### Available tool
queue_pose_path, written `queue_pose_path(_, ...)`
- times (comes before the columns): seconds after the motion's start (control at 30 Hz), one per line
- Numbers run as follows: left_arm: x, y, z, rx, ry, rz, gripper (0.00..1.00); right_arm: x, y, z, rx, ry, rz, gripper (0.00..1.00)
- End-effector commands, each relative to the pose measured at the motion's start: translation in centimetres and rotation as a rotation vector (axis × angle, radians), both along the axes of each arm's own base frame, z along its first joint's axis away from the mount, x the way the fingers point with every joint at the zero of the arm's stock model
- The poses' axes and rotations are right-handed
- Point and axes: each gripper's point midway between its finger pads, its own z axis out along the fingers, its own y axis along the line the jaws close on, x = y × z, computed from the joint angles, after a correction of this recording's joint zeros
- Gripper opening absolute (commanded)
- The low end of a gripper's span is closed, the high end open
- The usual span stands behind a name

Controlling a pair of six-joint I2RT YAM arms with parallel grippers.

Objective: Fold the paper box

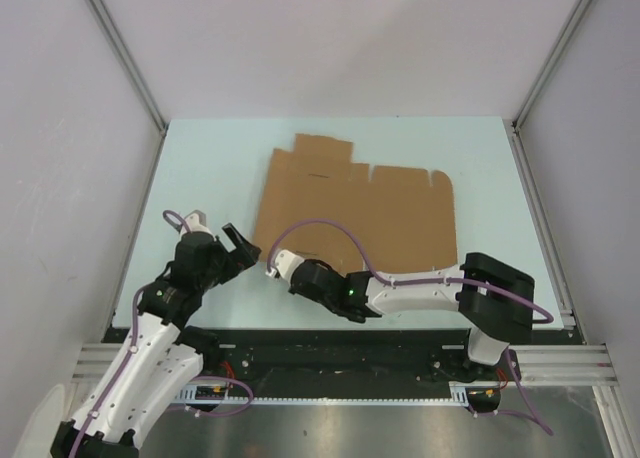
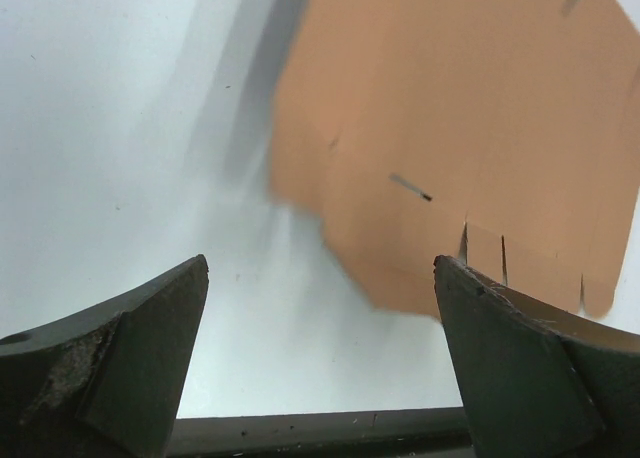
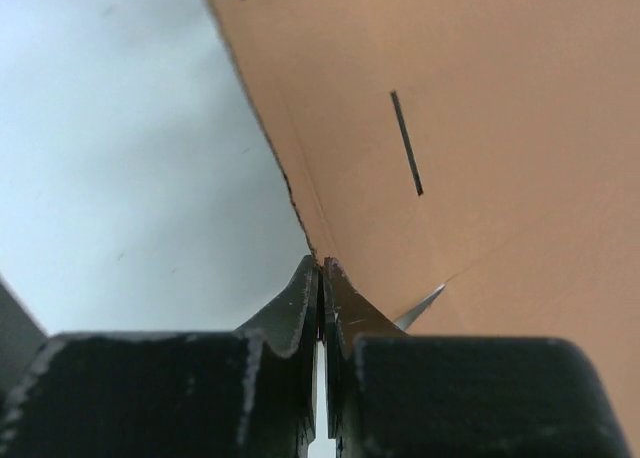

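Observation:
The paper box (image 1: 355,213) lies as a flat brown cardboard sheet with flaps and slots in the middle of the pale table (image 1: 200,168). My right gripper (image 1: 272,269) reaches across to the sheet's near left corner. In the right wrist view its jaws (image 3: 322,266) are pressed together on the thin edge of the paper box (image 3: 480,128), which slants up from the tips. My left gripper (image 1: 236,240) hovers just left of that corner, open and holding nothing. In the left wrist view the paper box (image 2: 470,128) lies ahead to the right of the left gripper (image 2: 320,278).
White enclosure walls (image 1: 60,128) stand round the table on the left, back and right. A black rail (image 1: 330,353) with the arm bases runs along the near edge. Purple cables (image 1: 330,228) loop over the right arm.

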Motion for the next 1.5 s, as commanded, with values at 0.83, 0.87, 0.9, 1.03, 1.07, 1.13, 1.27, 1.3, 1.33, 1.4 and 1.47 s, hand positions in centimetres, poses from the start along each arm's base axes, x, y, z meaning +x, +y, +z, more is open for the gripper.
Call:
queue_pose_path(0.83,8.9,-3.5,4.3,-0.143,-0.153,0.039,1.0,14.0,-2.7,11.9,0.319,0.189,-0.772,0.74)
queue_pose_path(0.87,9.2,-3.4,4.4,-0.148,-0.158,0.053,1.0,13.9,-3.8,13.9,0.35,0.168,-0.78,0.74)
queue_pose_path(0.9,9.4,-3.6,4.3,-0.156,-0.166,0.062,1.0,13.8,-4.6,14.8,0.362,0.154,-0.785,0.74)
queue_pose_path(1.03,10.7,-5.5,3.1,-0.223,-0.143,0.078,1.0,13.1,-8.5,18.1,0.429,0.109,-0.813,0.74)
queue_pose_path(1.07,10.7,-6.8,2.8,-0.228,-0.128,0.054,1.0,12.7,-9.4,17.9,0.426,0.112,-0.818,0.74)
queue_pose_path(1.13,11.5,-8.2,1.4,-0.226,-0.082,0.055,1.0,12.3,-11.1,19.5,0.478,0.11,-0.83,0.74)
queue_pose_path(1.27,12.7,-10.8,-1.4,-0.279,-0.034,0.042,0.97,11.4,-13.3,20.8,0.517,0.104,-0.835,0.74)
queue_pose_path(1.3,13.2,-11.3,-1.4,-0.303,-0.049,0.036,0.95,11.2,-13.8,20.8,0.511,0.102,-0.836,0.74)
queue_pose_path(1.33,13.4,-11.8,-2.6,-0.306,-0.019,0.029,0.94,11.0,-14.4,21.3,0.516,0.092,-0.839,0.74)
queue_pose_path(1.4,14.2,-12.6,-2.6,-0.309,-0.023,0.004,0.9,10.8,-15.3,21.5,0.508,0.081,-0.847,0.74)
queue_pose_path(1.47,14.4,-13.1,-4.0,-0.272,0.023,-0.032,0.88,10.7,-16.4,21.3,0.5,0.08,-0.864,0.73)
